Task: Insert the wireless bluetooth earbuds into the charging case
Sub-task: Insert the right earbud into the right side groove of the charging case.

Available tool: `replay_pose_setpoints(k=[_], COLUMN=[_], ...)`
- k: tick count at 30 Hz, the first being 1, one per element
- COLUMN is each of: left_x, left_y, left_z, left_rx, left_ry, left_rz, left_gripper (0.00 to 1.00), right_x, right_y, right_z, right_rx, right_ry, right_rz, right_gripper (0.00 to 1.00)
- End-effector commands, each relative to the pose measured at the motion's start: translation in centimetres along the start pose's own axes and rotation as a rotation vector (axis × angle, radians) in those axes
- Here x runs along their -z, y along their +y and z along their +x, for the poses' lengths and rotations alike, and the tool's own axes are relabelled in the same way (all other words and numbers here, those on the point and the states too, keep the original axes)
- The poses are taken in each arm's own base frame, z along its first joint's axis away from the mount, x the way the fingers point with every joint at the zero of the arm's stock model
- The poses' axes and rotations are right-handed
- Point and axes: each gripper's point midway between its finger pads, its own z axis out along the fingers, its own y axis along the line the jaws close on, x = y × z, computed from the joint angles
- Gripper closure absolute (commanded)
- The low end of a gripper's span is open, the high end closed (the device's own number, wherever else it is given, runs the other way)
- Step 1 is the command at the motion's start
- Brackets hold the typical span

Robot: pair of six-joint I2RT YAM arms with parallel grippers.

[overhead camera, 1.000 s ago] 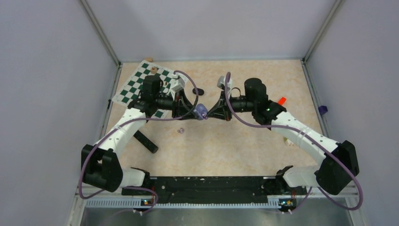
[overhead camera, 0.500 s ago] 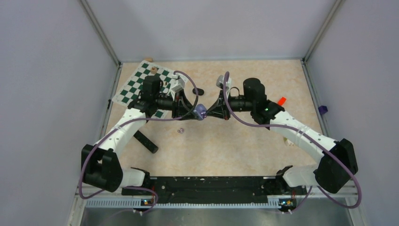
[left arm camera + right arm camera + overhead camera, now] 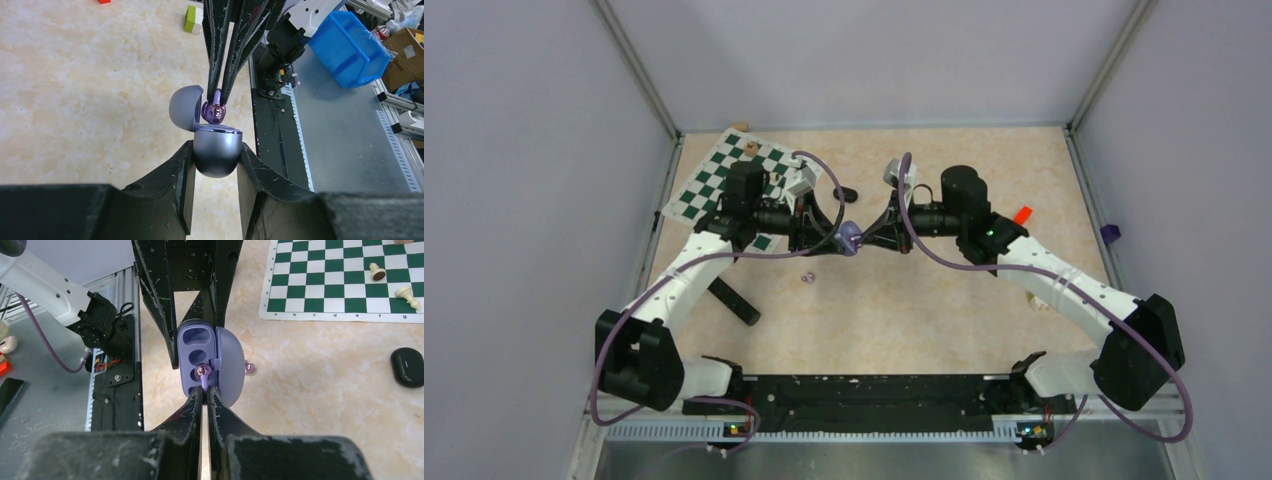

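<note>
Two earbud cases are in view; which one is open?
The purple case, lid up, held by the left gripper. The black case lies shut on the table.

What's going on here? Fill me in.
The left pincer grips an open purple case, lid swung back. The right pincer pinches a purple earbud and has it at one of the case's slots, not yet released. A second purple earbud lies loose on the table nearby, and a black case sits near the chessboard.
</note>
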Motion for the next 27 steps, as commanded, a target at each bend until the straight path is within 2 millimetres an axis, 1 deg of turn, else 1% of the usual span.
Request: replay_pose_setpoints(k=[1, 15, 27], left_x=[0.16, 0.15, 0.14], left_y=[-1.03, -0.84, -0.94], left_z=[-1.02, -0.95, -1.01], left_rx=[-0.076, -0.078, -0.08], left_ry=[-0.02, -0.019, -0.021], left_rz=[0.02, 0.015, 0.02], left_gripper=[1.0, 1.0, 1.0], right_x=[-0.15, -0.29, -0.75], right_y=[0.91, 1.34, 1.02], right_z=[-0.17, -0.06, 0.27], right_rx=[0.03, 0.012, -0.016], right_ry=[-0.014, -0.016, -0.02], right_rz=[-0.026, -0.051, -0.053], right_gripper=[1.0, 1.0, 1.0])
